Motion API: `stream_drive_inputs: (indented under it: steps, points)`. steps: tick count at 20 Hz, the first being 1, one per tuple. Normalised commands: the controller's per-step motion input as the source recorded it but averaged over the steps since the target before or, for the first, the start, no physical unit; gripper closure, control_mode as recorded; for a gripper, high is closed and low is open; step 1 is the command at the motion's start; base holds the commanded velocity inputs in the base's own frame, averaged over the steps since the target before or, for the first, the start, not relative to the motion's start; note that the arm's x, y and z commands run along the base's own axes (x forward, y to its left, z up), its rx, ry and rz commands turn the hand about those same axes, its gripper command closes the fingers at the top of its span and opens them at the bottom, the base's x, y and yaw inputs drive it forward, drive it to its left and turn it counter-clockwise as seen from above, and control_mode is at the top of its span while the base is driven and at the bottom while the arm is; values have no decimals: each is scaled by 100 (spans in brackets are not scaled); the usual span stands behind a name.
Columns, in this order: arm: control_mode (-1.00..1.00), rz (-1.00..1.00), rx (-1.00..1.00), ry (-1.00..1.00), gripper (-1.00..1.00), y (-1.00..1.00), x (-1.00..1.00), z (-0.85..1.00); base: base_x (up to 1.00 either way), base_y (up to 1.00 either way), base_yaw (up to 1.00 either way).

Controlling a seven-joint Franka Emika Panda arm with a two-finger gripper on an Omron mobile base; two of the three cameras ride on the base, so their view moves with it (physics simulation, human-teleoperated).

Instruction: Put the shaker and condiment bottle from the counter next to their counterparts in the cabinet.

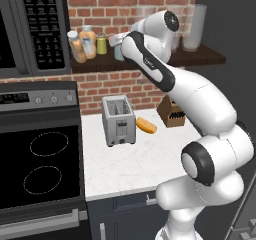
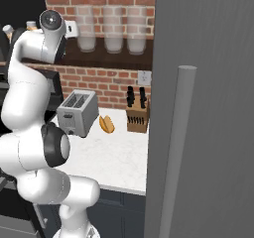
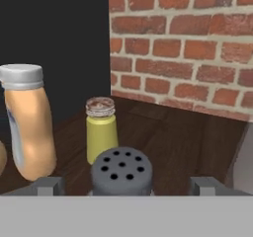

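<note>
- Shaker (image 3: 122,172) stands on the cabinet shelf (image 3: 168,142) just beside the yellow-green shaker (image 3: 101,132); apparently delivered.
- Gripper (image 3: 126,185) spread wide, gripping nothing.
- Slim bottle (image 1: 76,46) seemingly shelved too.

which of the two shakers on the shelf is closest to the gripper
The pale blue-grey shaker with the dark perforated cap: it sits right between the open gripper fingertips. The yellow-green shaker stands farther back, beside the orange bottle.

A red brick wall (image 1: 125,86) backs the white marble worktop (image 1: 135,159). A black stove (image 1: 40,159) adjoins the worktop's left edge. A tall grey panel (image 2: 203,108) stands at its right.
</note>
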Motion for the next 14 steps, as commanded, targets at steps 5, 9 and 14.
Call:
stream_drive_inputs:
  steps: [5,9,14]
  points:
    - [-100,0,0,0,-100,-27,-38,0,0,0,0]
    - [-100,0,0,0,-100,-24,-37,0,0,0,0]
    - [-100,0,0,0,-100,-23,-36,1,0,0,0]
